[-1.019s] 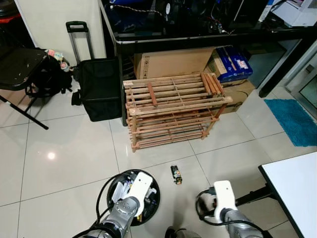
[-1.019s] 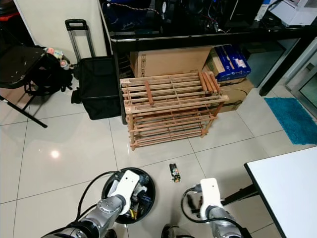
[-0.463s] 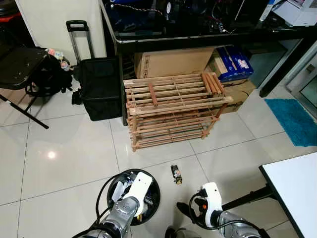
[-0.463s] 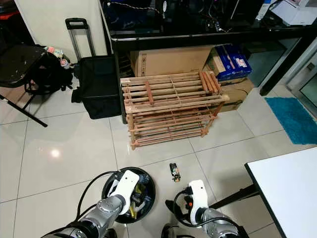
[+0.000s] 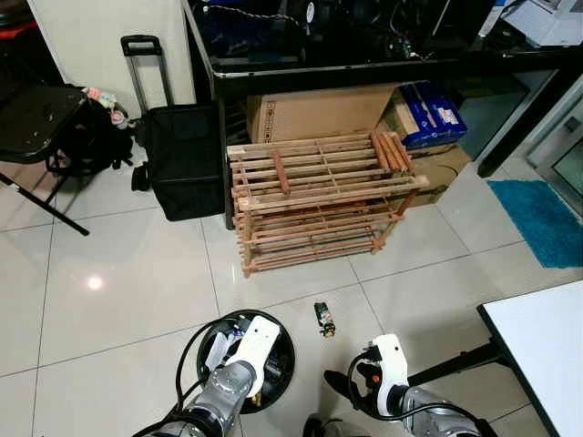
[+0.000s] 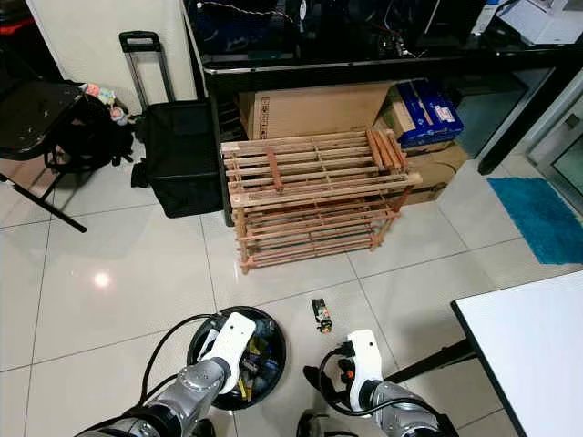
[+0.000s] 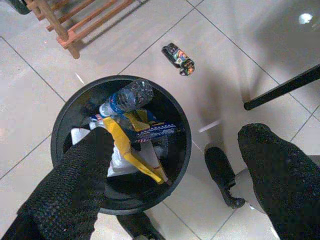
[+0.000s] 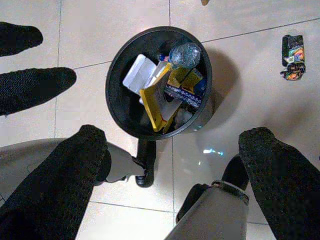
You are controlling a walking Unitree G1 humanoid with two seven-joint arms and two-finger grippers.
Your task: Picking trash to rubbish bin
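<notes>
A small dark wrapper (image 5: 323, 320) lies on the white floor tiles, just right of the black round rubbish bin (image 5: 284, 346). The bin holds a plastic bottle (image 7: 127, 97), a yellow packet (image 7: 125, 147) and other packaging. My left gripper (image 7: 175, 185) hangs open over the bin with nothing between its fingers. My right gripper (image 8: 170, 185) is also open and empty, low over the floor on the wrapper's near side, facing the bin (image 8: 112, 85). In the right wrist view the wrapper (image 8: 292, 56) lies to the right of the bin.
A wooden shoe rack (image 5: 319, 200) stands ahead, with cardboard boxes behind it under a black desk. A black trolley bag (image 5: 182, 159) and a folding chair (image 5: 36, 127) are to the left. A white table corner (image 5: 547, 346) and its dark leg (image 5: 455, 364) are at the right.
My right arm has swung inward to the left, closer to the wrapper and bin, mostly in the first half second. The left arm has stayed over the bin.
</notes>
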